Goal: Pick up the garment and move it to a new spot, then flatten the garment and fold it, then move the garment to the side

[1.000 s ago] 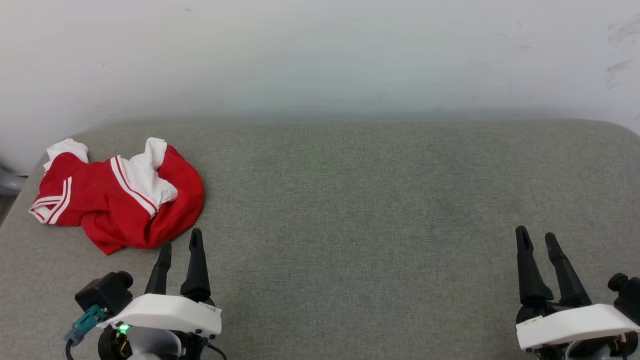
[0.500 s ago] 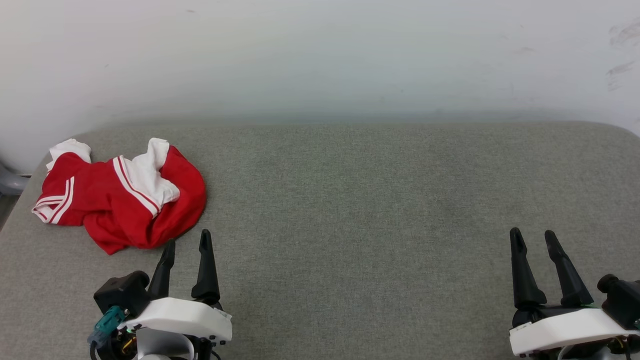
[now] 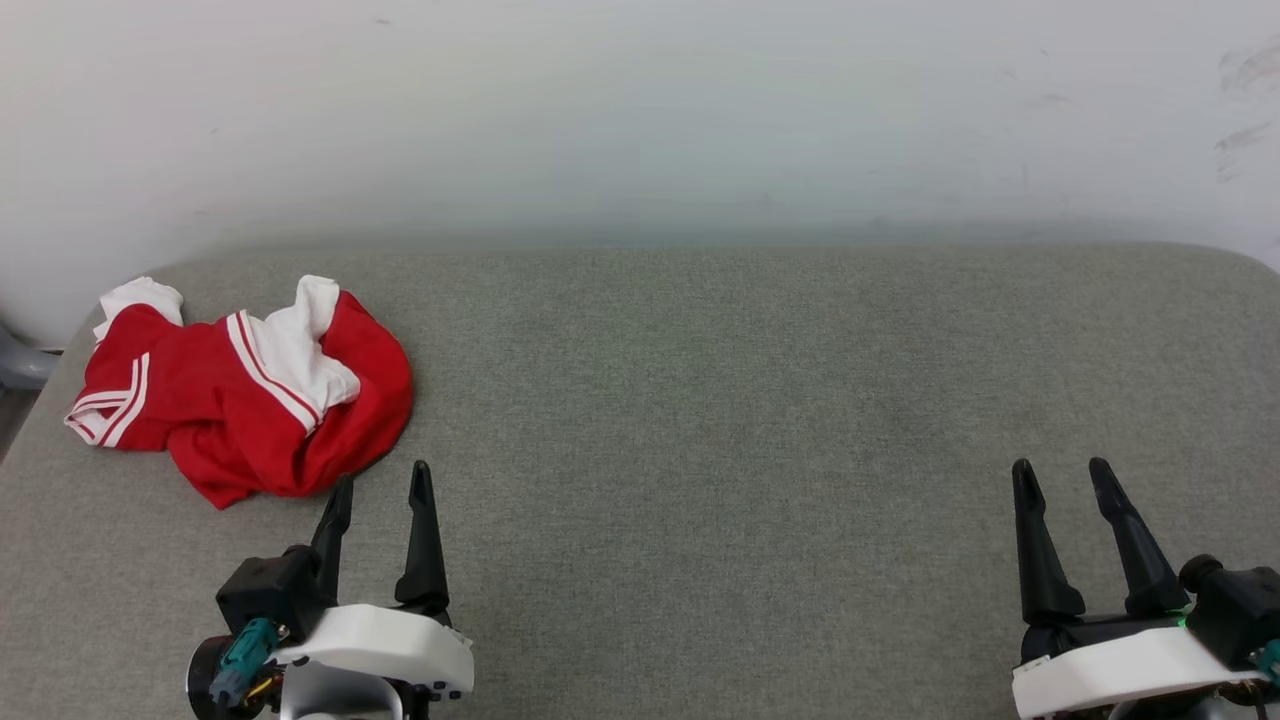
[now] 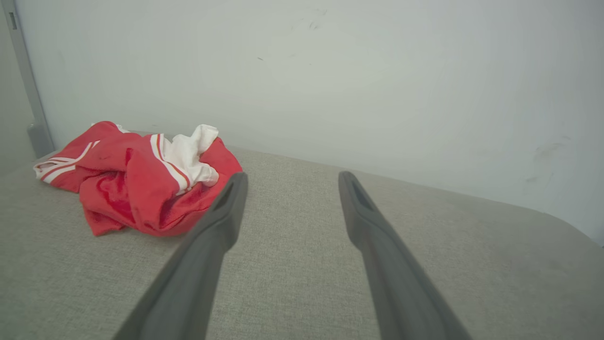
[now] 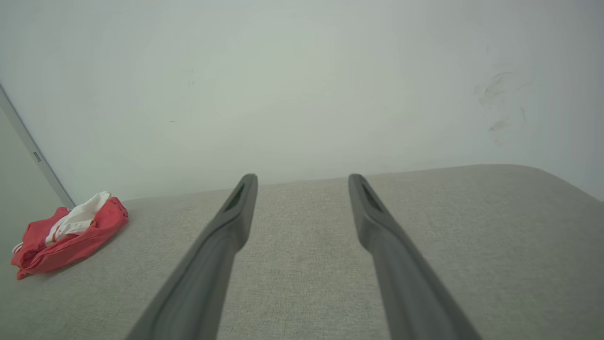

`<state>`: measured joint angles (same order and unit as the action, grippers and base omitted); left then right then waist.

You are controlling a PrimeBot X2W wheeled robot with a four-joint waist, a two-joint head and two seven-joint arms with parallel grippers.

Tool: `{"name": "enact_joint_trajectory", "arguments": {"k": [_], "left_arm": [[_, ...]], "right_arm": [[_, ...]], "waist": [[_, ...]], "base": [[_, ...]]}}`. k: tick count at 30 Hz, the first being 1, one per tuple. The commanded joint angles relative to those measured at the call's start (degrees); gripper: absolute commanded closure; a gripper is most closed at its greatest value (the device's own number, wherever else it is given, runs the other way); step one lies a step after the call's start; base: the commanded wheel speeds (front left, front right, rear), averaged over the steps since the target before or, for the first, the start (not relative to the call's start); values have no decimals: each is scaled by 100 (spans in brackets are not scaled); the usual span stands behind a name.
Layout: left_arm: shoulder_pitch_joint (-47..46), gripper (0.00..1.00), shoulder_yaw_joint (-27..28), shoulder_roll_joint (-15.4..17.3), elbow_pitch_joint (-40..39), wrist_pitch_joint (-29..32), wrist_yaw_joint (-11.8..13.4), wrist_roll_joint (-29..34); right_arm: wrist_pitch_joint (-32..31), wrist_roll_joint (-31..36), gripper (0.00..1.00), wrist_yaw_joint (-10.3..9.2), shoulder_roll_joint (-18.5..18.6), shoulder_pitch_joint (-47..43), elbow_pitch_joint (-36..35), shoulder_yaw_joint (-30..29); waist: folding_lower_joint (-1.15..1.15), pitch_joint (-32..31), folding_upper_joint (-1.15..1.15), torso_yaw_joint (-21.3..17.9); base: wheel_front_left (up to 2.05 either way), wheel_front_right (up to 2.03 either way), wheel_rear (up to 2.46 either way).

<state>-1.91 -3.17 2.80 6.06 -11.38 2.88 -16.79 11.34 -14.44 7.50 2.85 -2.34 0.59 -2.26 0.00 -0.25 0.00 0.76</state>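
We're at step one: the pick-up isn't begun yet. The garment (image 3: 240,400) lies bunched in a heap at the far-left corner of the grey worktop (image 3: 750,400), near the wall (image 3: 640,120). It's a red body w/ white sleeve cloth & striped trim showing on top.

The left claw (image 3: 382,473) sits just on the near side of the heap, jaws spread wide, nothing btw them. In the head view one fingertip looks almost at the red edge, but we can't tell if it touches. The right claw (image 3: 1060,464) is well apart at the near right, also spread wide & empty.

Next move, as we judge it: the left claw goes fwd & down onto the heap, pinches a thick fold, lifts, then carries it toward the bare middle. The cloth looks limp, so a shallow pinch may catch only one layer.

Hard to make out: no lettering shows, so front vs back is unknown. Collar & hem are lost in the folds. Both arms are cut off at the bottom of the head view. A grey thing (image 3: 15,365) at the left edge is cropped, so we can't ID it.
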Motion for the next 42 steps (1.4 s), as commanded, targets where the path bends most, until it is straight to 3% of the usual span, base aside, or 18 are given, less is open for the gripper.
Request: {"name": "enact_joint_trajectory", "arguments": {"k": [1,32,42], "left_arm": [[28,0,-13,11,-48,-57,34,129],[165,0,-114,13,-22,-397,20,1179],[158,0,-83,12,109,-391,-69,953]], "right_arm": [[60,144,0,-2,5,-32,-64,11],[397,871,0,-2,3,-212,-159,58],[389,538,0,-2,3,-218,-18,44]], "waist": [[0,-3,0,0],[0,-26,0,-15],[0,-30,0,-32]], "base": [[0,0,0],[0,0,0],[0,0,0]]}}
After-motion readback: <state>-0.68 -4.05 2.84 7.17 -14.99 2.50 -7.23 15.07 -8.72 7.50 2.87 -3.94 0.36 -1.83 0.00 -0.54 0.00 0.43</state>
